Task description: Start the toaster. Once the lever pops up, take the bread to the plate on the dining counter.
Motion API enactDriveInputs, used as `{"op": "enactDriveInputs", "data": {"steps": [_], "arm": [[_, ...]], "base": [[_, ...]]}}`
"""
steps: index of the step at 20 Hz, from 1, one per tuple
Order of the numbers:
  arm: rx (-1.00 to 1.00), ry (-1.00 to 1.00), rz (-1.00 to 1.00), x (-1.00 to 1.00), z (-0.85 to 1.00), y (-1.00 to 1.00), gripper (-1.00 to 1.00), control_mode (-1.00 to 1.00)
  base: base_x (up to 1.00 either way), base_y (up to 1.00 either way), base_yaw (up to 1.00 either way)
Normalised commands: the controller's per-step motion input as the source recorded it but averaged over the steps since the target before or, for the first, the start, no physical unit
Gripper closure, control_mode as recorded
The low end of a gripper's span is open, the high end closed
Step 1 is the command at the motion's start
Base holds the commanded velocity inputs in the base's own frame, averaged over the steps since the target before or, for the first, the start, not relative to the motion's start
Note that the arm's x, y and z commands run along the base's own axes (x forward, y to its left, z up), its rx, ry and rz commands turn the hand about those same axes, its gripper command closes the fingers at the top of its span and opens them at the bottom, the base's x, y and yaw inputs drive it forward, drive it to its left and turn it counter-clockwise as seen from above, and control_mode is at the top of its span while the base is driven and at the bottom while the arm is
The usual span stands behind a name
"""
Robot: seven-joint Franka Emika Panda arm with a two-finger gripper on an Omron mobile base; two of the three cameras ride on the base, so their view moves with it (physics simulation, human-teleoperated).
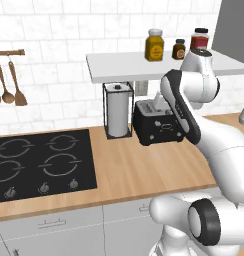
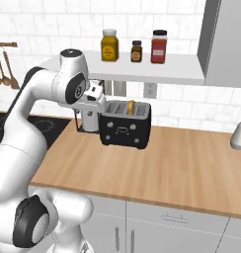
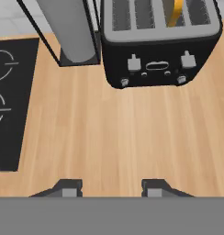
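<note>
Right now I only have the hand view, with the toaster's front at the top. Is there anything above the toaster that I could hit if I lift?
Observer: Yes. A white shelf juts from the wall over the toaster and carries three jars.
Operator: What's to the toaster's right, past my frame?
Observer: Bare wood counter, then a pale bottle at the far right edge.
Operator: How high is the hand?
Observer: The hand hangs well off the counter, at roughly the level of the toaster's top.

base views: behind arm, left and right, sharing toaster [image 1: 158, 122] | hand view: close, down over counter [image 3: 118, 133]
</note>
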Motion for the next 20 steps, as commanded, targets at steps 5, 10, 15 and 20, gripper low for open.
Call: {"op": "enactDriveInputs", "data": {"steps": [5, 10, 15, 20], "arm": [[0.00, 0.00, 0.00, -0.04, 0.00, -0.16, -1.00, -1.00], [0.00, 0.00, 0.00, -0.05, 0.00, -0.54, -1.00, -1.00], [0.00, 0.00, 0.00, 0.00, 0.00, -0.58, -1.00, -1.00], [0.00, 0.00, 0.00, 0.00, -0.06, -0.48, -1.00, -1.00]], "base": [[0.00, 0.00, 0.00], [0.00, 0.00, 0.00], [0.00, 0.00, 0.00], [0.00, 0.00, 0.00]]}}
